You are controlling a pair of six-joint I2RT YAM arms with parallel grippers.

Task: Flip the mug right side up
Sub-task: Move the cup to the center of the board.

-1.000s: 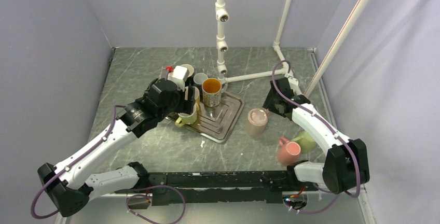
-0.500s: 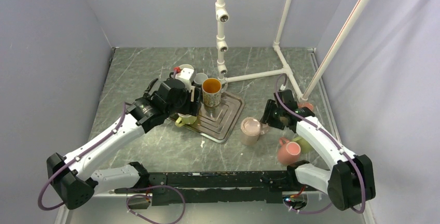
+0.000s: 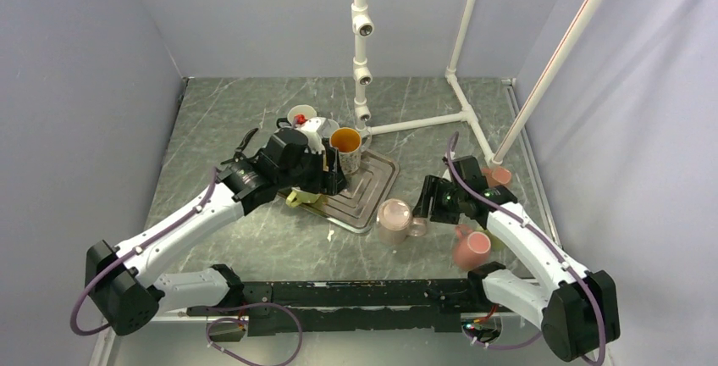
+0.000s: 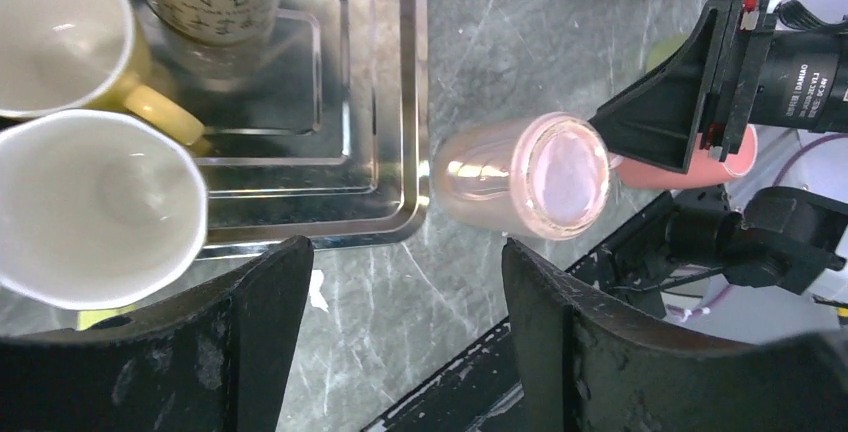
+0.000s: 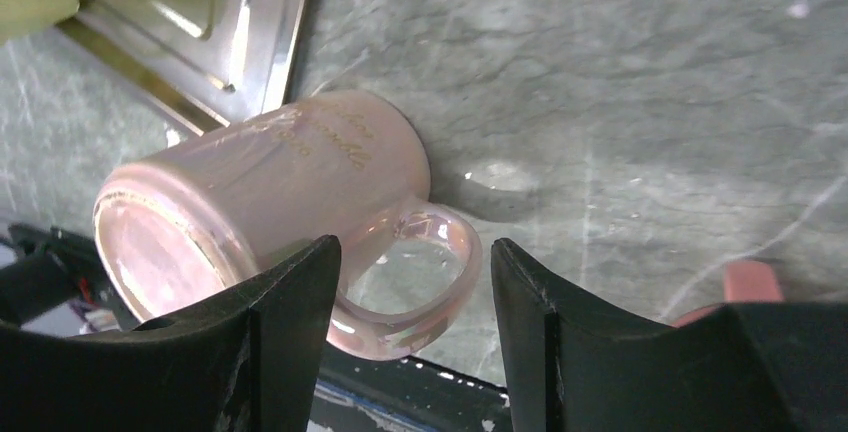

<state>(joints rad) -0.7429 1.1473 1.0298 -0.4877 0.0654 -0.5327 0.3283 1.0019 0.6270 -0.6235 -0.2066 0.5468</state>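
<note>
The pink iridescent mug (image 3: 394,218) stands bottom up on the table beside the metal tray's right corner. It also shows in the left wrist view (image 4: 530,172) and the right wrist view (image 5: 270,192). My right gripper (image 3: 426,205) is low at the mug's right side. Its jaws are open and stand either side of the mug's handle (image 5: 420,282), the gripper (image 5: 412,262) not closed on it. My left gripper (image 3: 332,173) is open and empty above the tray, and it shows in the left wrist view (image 4: 405,262).
The metal tray (image 3: 368,192) holds a floral mug with an orange inside (image 3: 345,147), a yellow mug (image 4: 60,42) and a white mug (image 4: 95,207). Another pink mug (image 3: 470,247) lies near the right arm's base. A white pipe frame (image 3: 362,44) stands at the back.
My right gripper has come down and to the left, and the pink mug has slid left and nearer with it. My left gripper has moved right over the tray.
</note>
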